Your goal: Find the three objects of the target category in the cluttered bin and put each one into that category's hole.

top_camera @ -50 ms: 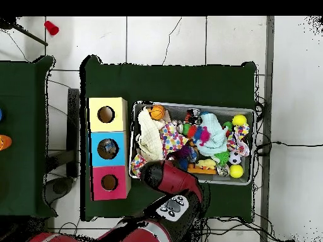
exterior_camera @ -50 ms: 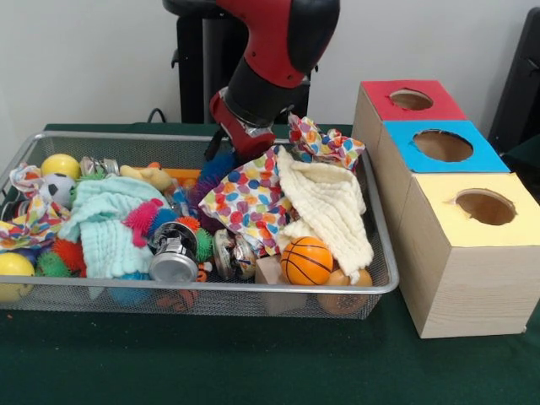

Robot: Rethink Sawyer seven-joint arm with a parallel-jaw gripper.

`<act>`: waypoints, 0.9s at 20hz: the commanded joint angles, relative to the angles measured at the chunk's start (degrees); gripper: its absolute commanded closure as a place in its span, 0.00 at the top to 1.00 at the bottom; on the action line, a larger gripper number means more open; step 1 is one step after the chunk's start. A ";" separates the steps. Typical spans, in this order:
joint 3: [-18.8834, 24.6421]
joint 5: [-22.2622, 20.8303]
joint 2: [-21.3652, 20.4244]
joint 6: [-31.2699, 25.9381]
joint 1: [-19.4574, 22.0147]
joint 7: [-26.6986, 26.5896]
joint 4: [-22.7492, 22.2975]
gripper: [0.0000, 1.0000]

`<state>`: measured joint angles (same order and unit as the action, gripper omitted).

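The wire bin (exterior_camera @ -50 ms: pixel 384 253) is packed with mixed items. My gripper (exterior_camera @ -50 ms: pixel 229 152) reaches down into its back middle, just behind a polka-dot cloth (exterior_camera @ -50 ms: pixel 251 198) that hides its tip. A cream cloth (exterior_camera @ -50 ms: pixel 329 207) lies beside it, a patterned cloth (exterior_camera @ -50 ms: pixel 325 145) drapes the back rim, and a mint cloth (exterior_camera @ -50 ms: pixel 110 221) lies to the left. An orange basketball (exterior_camera @ -50 ms: pixel 306 260), yellow balls (exterior_camera @ -50 ms: pixel 61 165), a soccer ball (exterior_camera @ -50 ms: pixel 56 189) and crushed cans (exterior_camera @ -50 ms: pixel 175 251) lie among spiky toys. In the overhead view the arm (top_camera @ -50 ms: pixel 169 178) covers part of the bin's (top_camera @ -50 ms: pixel 189 106) near edge.
Three wooden boxes stand in a row beside the bin, each with a round hole: red top (exterior_camera @ -50 ms: pixel 411 99), blue top (exterior_camera @ -50 ms: pixel 443 145), yellow top (exterior_camera @ -50 ms: pixel 485 207). From above they show as yellow (top_camera @ -50 ms: pixel 106 114), blue (top_camera @ -50 ms: pixel 108 149) and red (top_camera @ -50 ms: pixel 109 183). Green cloth (exterior_camera @ -50 ms: pixel 253 363) covers the table.
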<state>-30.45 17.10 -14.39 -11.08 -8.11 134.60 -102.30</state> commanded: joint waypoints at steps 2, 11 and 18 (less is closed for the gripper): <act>3.51 -1.19 8.91 8.12 3.16 5.09 7.70 1.00; 3.01 0.64 13.73 12.42 3.95 5.62 9.97 1.00; 3.58 0.67 14.59 14.20 4.62 5.55 10.28 1.00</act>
<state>-33.67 17.09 -8.15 -1.15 -6.59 134.61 -100.01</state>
